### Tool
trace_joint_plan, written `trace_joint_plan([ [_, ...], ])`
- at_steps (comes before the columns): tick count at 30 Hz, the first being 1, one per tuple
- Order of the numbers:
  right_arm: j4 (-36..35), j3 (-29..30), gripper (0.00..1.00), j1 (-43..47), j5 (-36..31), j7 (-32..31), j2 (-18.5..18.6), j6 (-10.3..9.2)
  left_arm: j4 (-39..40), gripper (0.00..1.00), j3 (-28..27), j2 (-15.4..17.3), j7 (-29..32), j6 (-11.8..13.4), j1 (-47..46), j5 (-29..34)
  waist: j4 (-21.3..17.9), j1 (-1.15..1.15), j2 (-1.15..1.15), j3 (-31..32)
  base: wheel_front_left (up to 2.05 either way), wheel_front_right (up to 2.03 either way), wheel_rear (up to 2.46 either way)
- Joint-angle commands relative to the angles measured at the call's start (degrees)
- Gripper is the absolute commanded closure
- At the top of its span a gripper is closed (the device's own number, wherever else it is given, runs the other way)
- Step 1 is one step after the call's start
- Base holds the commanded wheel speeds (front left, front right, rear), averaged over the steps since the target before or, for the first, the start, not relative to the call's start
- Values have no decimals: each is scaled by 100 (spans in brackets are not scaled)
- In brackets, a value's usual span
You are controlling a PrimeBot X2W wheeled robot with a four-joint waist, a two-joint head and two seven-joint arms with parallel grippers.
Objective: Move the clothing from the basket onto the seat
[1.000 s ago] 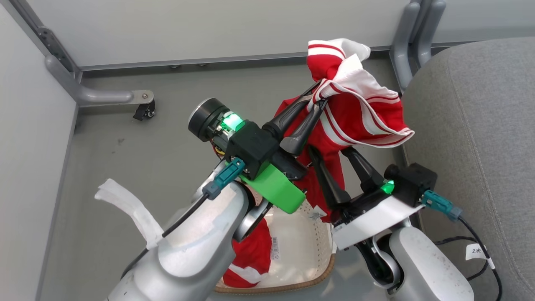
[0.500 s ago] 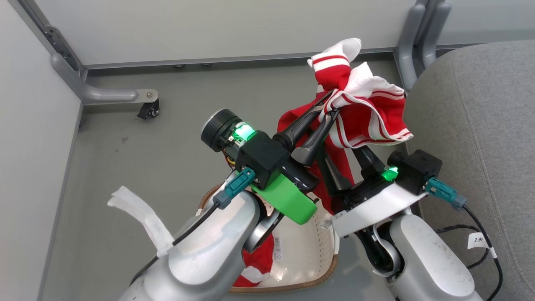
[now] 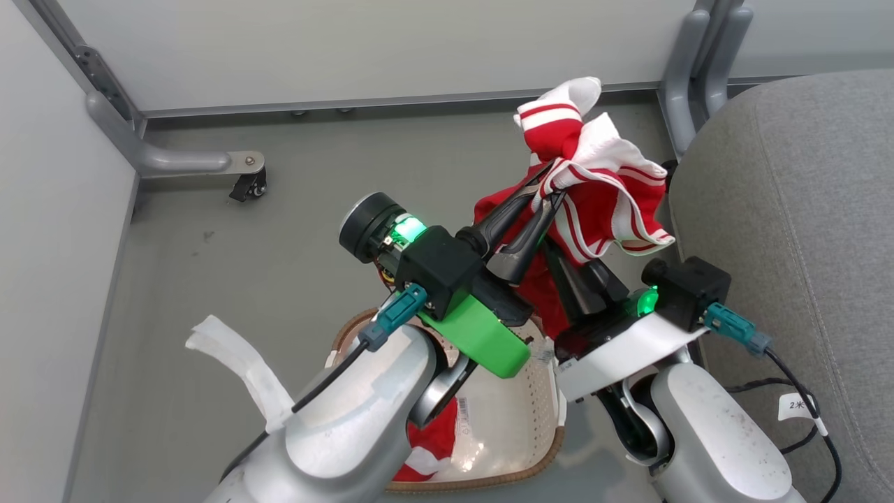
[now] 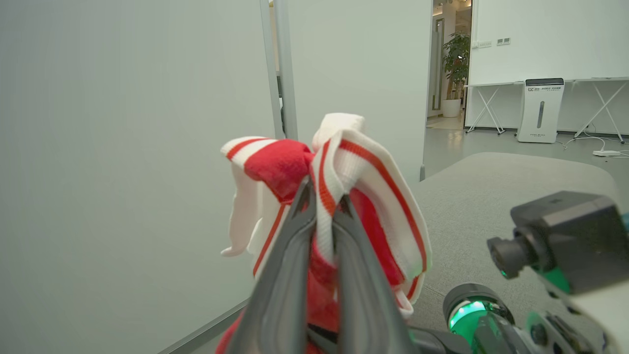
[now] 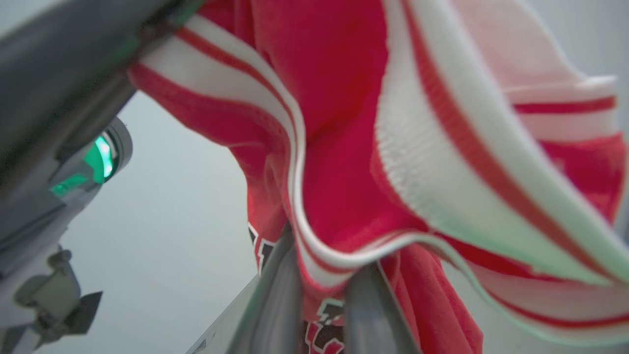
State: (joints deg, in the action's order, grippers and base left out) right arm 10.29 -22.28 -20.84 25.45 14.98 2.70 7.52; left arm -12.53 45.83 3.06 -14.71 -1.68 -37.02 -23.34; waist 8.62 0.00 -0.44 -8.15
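Left gripper [image 3: 547, 187] pinching red garment [image 3: 604, 202]; right gripper [image 5: 325, 258] straddling it, grip unclear

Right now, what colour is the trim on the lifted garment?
White with red stripes, on a red garment; best in left wrist view.

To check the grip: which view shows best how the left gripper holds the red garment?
The left wrist view: the left gripper pinches the striped trim of the garment between its fingers, close and sharp. The head view shows this smaller, from the side. The right wrist view shows it blurred.
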Motion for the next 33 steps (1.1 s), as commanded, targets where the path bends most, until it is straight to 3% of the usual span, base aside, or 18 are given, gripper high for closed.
trace_joint_plan([
  [1,-15,1,100,44,-64,17,21,-6,-19,100,-28,5,-33,23,54,-6,-14,0,44,8,0,0,0],
  [3,-15,-23,100,63,-126,17,21,-6,-41,100,-49,22,-37,53,36,43,-23,0,44,13,0,0,0],
  [4,-21,-30,100,76,-146,17,21,-6,-57,65,-51,34,-41,79,24,85,-26,0,44,17,0,0,0],
  [5,-21,-28,100,80,-176,17,21,-6,-77,0,-48,41,-44,88,28,104,-28,0,44,18,0,0,0],
  [20,37,119,100,187,-671,17,21,-6,-184,0,-17,140,-52,81,123,215,-140,0,44,-12,0,0,0],
  [33,-9,857,100,403,-1412,17,20,-6,-208,0,124,366,-42,34,150,361,-867,0,44,-206,0,0,0],
])
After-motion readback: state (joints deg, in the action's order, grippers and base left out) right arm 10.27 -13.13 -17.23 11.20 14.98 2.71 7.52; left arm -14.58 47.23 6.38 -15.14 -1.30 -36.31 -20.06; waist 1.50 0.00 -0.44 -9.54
